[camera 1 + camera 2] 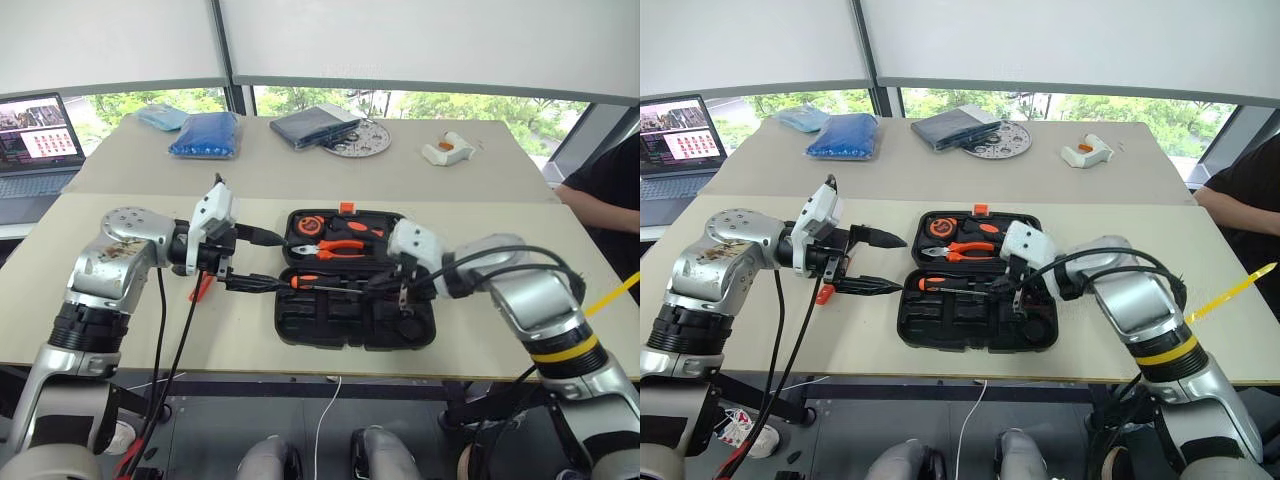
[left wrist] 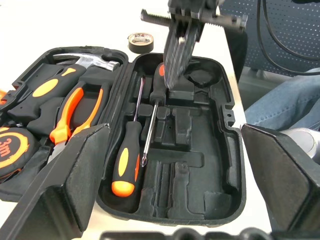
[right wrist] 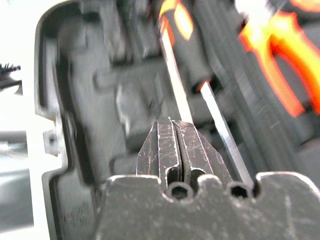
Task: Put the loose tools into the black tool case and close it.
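Note:
The black tool case (image 1: 300, 335) lies open on the table in front of me. Its far half holds a tape measure, orange-handled pliers (image 1: 345, 250) and a hammer. In the near half lie two screwdrivers, one with an orange-and-black handle (image 2: 125, 165) and one partly hidden under my right gripper (image 2: 177, 65). That gripper is shut and empty, its tips low over the screwdriver shafts (image 3: 172, 65). My left gripper (image 1: 278, 262) hangs open at the case's left edge, pointing across it. An orange tool (image 1: 203, 288) lies on the table beneath it. A dark tape roll (image 2: 141, 41) sits beside the case.
A laptop (image 1: 35, 140) stands at the far left. At the back of the table lie a blue bag (image 1: 205, 135), a dark flat pouch (image 1: 310, 125), a round disc (image 1: 362, 140) and a white object (image 1: 447, 150). A person's arm (image 1: 600, 190) shows at the right edge.

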